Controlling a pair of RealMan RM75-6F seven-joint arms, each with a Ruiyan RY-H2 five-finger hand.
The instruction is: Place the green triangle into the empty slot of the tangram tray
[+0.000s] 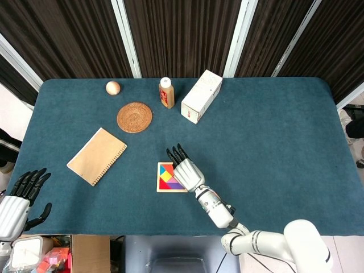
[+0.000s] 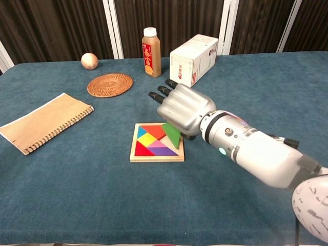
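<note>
Blue cloth covers the table (image 2: 77,205). Nearest, the right hand (image 2: 180,109) holds the green triangle (image 2: 172,135) under its palm, tilted over the tray's (image 2: 156,157) right side, long edge pointing away. Left hand (image 1: 17,199) hangs open, empty. Behind stands a box (image 2: 193,59).

matt blue cloth table (image 2: 77,205), woven wicker coaster (image 2: 109,84), wooden tangram tray (image 2: 156,158).
</note>
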